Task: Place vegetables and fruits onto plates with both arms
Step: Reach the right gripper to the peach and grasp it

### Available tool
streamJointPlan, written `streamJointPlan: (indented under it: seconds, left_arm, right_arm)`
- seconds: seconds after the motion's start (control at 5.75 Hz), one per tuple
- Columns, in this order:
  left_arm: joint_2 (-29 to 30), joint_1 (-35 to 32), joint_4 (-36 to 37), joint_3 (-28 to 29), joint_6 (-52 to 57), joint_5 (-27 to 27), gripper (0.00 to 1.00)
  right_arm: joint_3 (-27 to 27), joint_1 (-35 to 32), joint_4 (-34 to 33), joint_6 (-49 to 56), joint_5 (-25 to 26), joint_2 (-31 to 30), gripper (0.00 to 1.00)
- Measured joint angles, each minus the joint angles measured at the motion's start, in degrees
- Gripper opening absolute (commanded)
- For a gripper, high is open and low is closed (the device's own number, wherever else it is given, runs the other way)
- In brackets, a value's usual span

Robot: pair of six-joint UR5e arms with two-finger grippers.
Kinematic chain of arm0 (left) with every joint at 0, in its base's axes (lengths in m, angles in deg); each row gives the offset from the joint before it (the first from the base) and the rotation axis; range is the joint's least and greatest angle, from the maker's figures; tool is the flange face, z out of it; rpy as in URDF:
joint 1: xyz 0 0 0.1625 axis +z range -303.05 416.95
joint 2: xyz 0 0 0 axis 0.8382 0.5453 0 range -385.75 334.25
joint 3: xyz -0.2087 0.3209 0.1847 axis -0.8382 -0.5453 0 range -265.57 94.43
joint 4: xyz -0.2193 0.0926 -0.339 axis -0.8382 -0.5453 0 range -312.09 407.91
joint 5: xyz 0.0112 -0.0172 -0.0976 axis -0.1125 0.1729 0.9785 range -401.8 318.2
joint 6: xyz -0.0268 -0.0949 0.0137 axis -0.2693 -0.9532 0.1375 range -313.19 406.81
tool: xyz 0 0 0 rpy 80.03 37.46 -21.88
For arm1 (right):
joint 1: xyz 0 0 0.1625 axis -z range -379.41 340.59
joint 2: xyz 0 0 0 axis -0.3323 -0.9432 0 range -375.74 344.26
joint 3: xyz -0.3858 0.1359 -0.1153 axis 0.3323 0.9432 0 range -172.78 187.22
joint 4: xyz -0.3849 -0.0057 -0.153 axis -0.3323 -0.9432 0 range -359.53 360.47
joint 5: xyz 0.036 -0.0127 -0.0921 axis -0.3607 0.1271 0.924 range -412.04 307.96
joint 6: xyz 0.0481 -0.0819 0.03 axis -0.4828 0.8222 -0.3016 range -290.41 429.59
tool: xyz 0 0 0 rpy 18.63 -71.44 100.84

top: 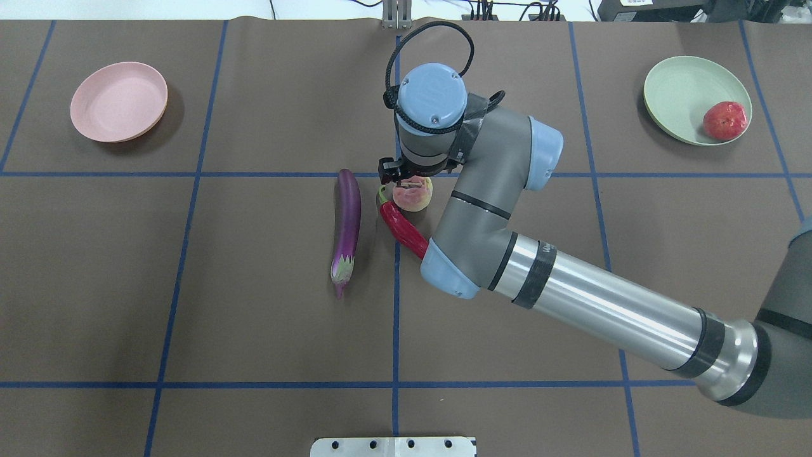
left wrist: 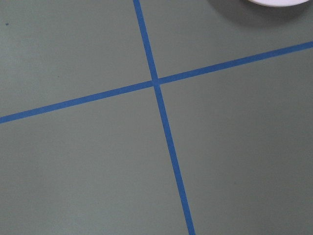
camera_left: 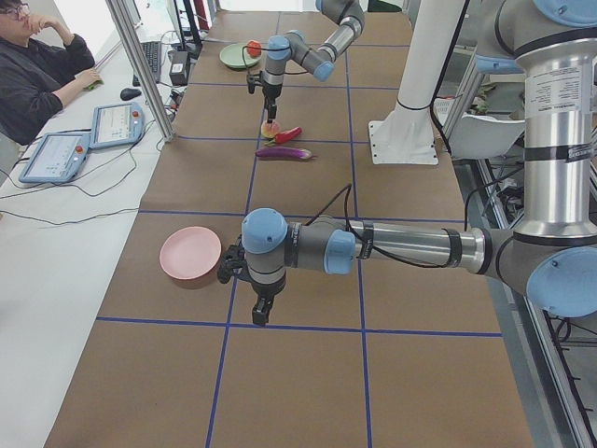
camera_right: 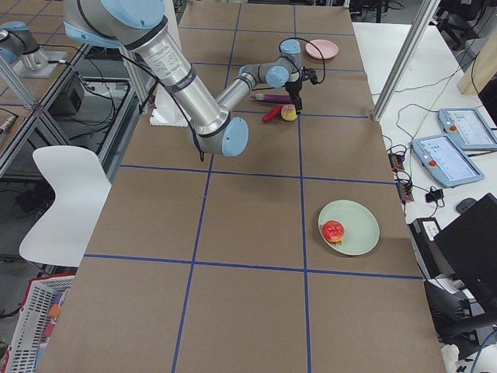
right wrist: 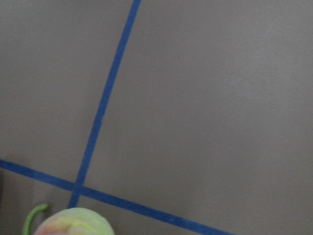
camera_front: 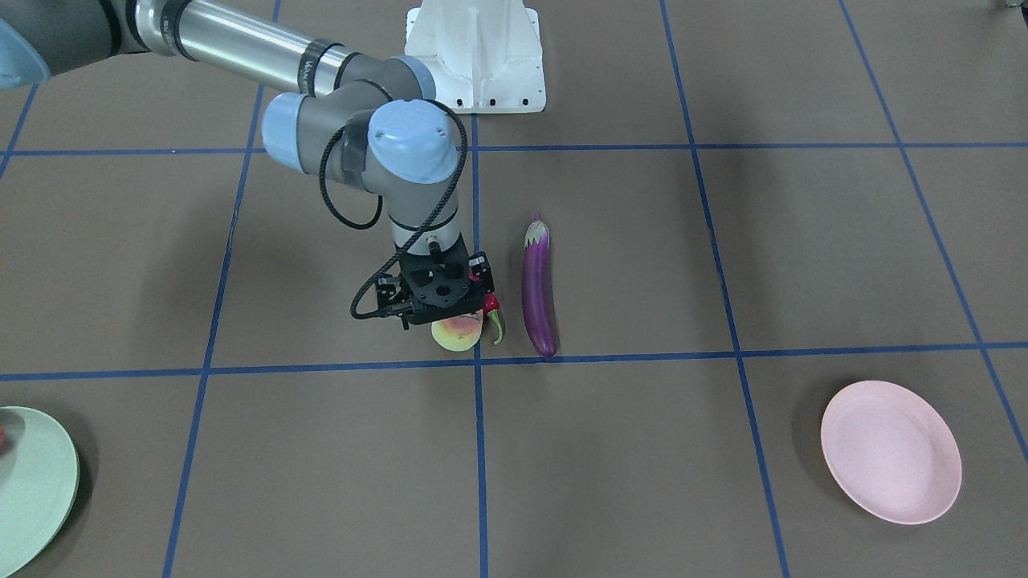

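Observation:
My right gripper [camera_front: 446, 315] hangs straight down over the yellow-green peach [top: 413, 195], which lies on the table; its jaws look open at the peach's top. The red chili [top: 402, 228] lies against the peach, partly under my right arm. The purple eggplant [top: 347, 228] lies just beyond it, apart. The pomegranate [top: 725, 120] sits on the mint green plate [top: 675, 92]. The pink plate [top: 117, 101] holds nothing. My left gripper [camera_left: 261, 313] hovers well above the table beside the pink plate [camera_left: 189, 257]; it is open.
The white pedestal base [camera_front: 478, 56] stands at the robot's side of the table. A person [camera_left: 37, 65] sits by tablets [camera_left: 56, 154] past the far edge, behind a metal post [camera_left: 140, 65]. Blue tape lines grid the brown tabletop.

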Motion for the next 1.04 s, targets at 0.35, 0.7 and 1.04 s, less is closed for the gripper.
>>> streamJointPlan:
  seconds: [0.35,0.7,1.04]
  left_arm:
    - [0.0,0.0,0.0,0.0,0.0,0.0,1.0]
    - [0.0,0.0,0.0,-0.1,0.0,0.0,1.0]
    - [0.0,0.0,-0.1,-0.1,0.0,0.0,1.0]
  right_arm:
    - [3.6,2.5,-0.9,-2.5,4.8,2.1,0.98]
    - [5.8,3.6,-1.0,-2.4,6.8,2.6,0.01]
    - [4.8,1.9,-1.0,-1.6,4.4,2.6,0.0]
